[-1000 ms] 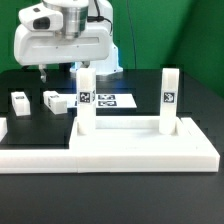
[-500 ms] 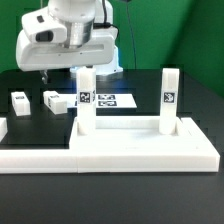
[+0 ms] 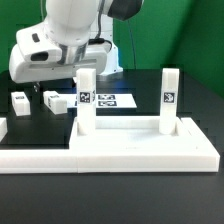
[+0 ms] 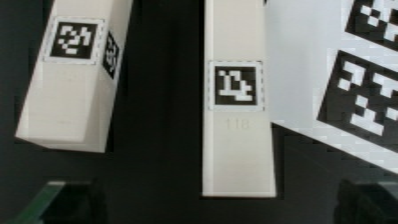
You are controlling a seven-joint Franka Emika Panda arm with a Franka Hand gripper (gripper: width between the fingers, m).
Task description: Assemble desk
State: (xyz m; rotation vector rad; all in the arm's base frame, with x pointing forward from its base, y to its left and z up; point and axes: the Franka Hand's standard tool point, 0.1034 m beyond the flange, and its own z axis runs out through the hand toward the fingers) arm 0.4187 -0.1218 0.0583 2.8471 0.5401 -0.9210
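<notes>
The white desk tabletop (image 3: pixel 140 140) lies at the front with two legs standing upright in it, one toward the exterior view's left (image 3: pixel 86 100) and one toward its right (image 3: pixel 168 98). Two loose legs (image 3: pixel 20 102) (image 3: pixel 57 100) lie on the black table behind it. In the wrist view they lie side by side, one leg (image 4: pixel 237 100) and the other leg (image 4: pixel 80 75), tags up. My gripper (image 4: pixel 217 205) is open and empty above them, and the near end of the middle leg lies between the two fingers (image 4: pixel 71 200). In the exterior view the arm's white housing (image 3: pixel 50 58) hides most of the fingers.
The marker board (image 3: pixel 110 100) lies flat behind the upright legs; it also shows in the wrist view (image 4: pixel 365 90) beside the loose legs. A low white rail (image 3: pixel 30 155) runs along the front left of the tabletop.
The arm has moved toward the exterior view's left and lower, over the two loose legs. The legs and tabletop have not moved.
</notes>
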